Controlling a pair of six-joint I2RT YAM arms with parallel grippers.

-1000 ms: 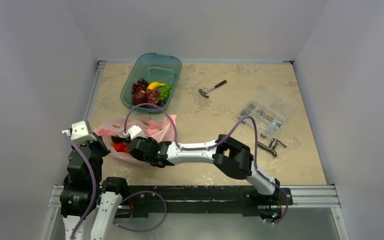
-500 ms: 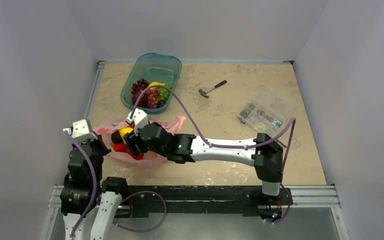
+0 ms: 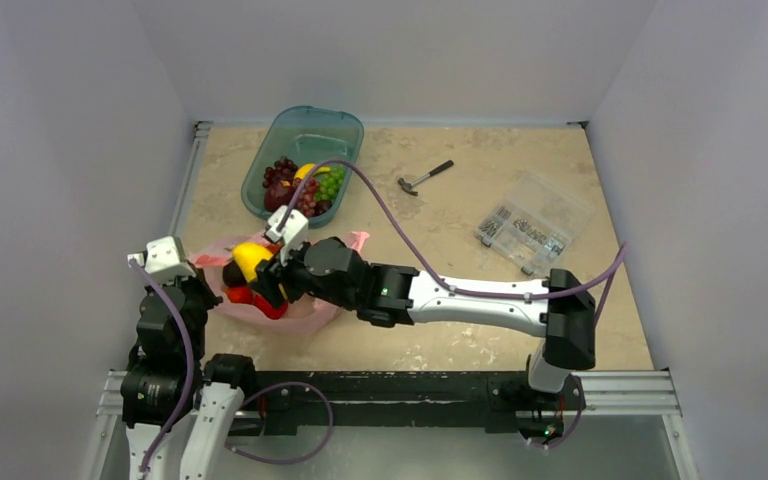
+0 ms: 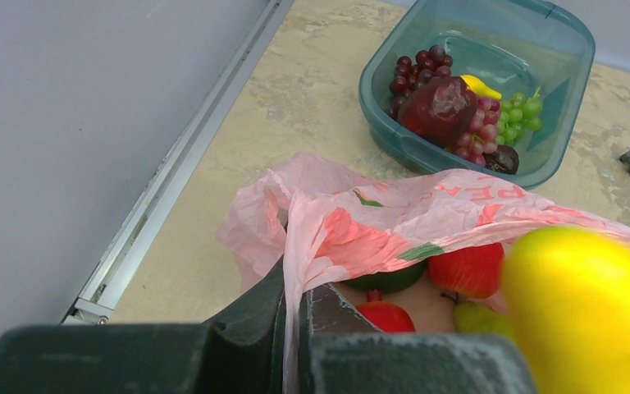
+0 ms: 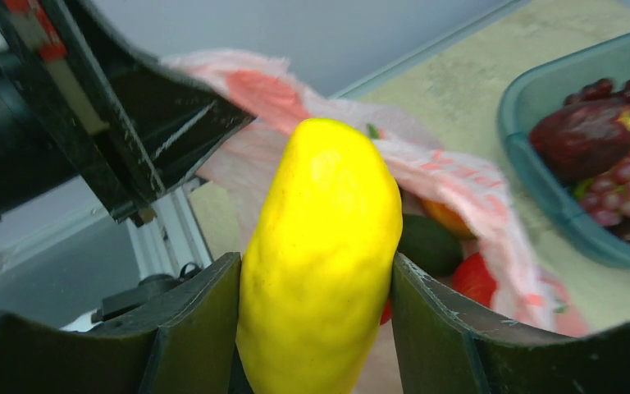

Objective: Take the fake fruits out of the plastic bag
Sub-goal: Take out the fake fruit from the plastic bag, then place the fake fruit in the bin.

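While left fingers (image 4: 264, 308) pinch plastic bag (image 4: 394, 217) | right fingers (image 5: 431, 316) grasp yellow fruit (image 5: 320, 246)

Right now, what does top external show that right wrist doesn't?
Top only: hammer, parts box. Right wrist only: right gripper seen close, pressing both sides of the yellow fruit. Both: that fruit, bag, tray with grapes.

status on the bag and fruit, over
Left gripper shut on pink bag edge. Right gripper shut on yellow fruit, held over bag mouth. Red fruits inside bag. No obstacle seen toward tray.
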